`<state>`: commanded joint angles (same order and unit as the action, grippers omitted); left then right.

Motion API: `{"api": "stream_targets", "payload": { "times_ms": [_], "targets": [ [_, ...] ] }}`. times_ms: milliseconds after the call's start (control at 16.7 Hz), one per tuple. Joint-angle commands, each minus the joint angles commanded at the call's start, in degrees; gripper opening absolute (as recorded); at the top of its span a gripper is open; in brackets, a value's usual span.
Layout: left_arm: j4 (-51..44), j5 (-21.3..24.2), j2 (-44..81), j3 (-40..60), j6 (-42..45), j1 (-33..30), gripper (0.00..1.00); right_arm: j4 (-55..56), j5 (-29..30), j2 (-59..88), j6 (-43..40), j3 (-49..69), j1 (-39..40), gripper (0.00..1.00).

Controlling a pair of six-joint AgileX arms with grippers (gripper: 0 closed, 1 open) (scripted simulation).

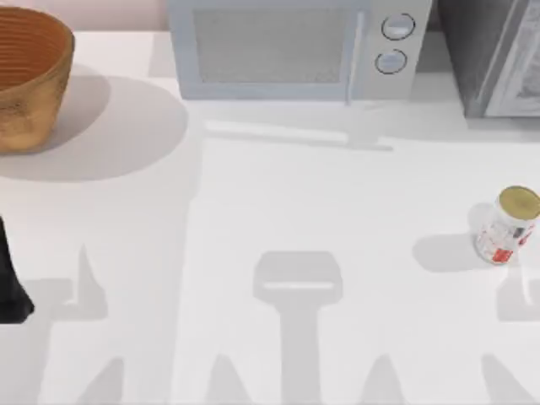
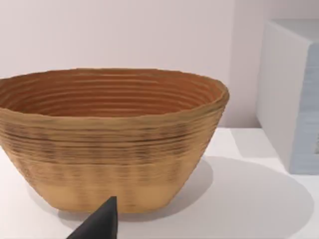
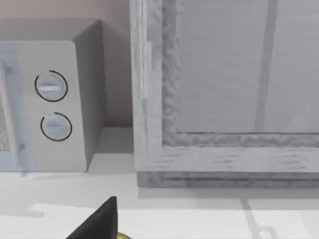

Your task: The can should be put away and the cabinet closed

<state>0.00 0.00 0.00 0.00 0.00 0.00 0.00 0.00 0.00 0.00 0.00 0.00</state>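
Note:
The can [image 1: 506,224], white with red markings and a gold top, stands on the table near the right edge. A sliver of its gold top [image 3: 122,235] shows in the right wrist view, beside a dark fingertip [image 3: 99,219] of my right gripper. The grey cabinet [image 1: 494,59] stands at the back right, and its framed front [image 3: 224,99] faces the right wrist camera; I cannot tell whether it is open. My left arm [image 1: 10,287] sits at the table's left edge. One of its fingertips [image 2: 102,223] points toward the basket.
A woven brown basket [image 1: 25,76] stands at the back left, large in the left wrist view [image 2: 109,139]. A grey microwave [image 1: 295,46] with two round knobs [image 3: 52,104] stands at the back centre, left of the cabinet.

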Motion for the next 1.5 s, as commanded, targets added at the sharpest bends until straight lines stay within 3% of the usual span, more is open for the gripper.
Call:
{"api": "stream_targets", "payload": {
  "times_ms": [240,480,1200,1500],
  "targets": [
    [0.0,0.0,0.0,0.0,0.0,0.0,1.0,1.75,0.52,1.78,0.21,0.1,0.52,1.0],
    [0.0,0.0,0.0,0.0,0.0,0.0,1.0,11.81,3.34,12.67,1.35,0.63,3.37,1.0],
    [0.0,0.0,0.0,0.0,0.0,0.0,1.0,64.31,17.84,80.1,6.68,3.12,17.66,1.0],
    [0.0,0.0,0.0,0.0,0.0,0.0,1.0,81.34,22.53,102.33,8.11,3.79,22.22,1.0]
  ]
}}
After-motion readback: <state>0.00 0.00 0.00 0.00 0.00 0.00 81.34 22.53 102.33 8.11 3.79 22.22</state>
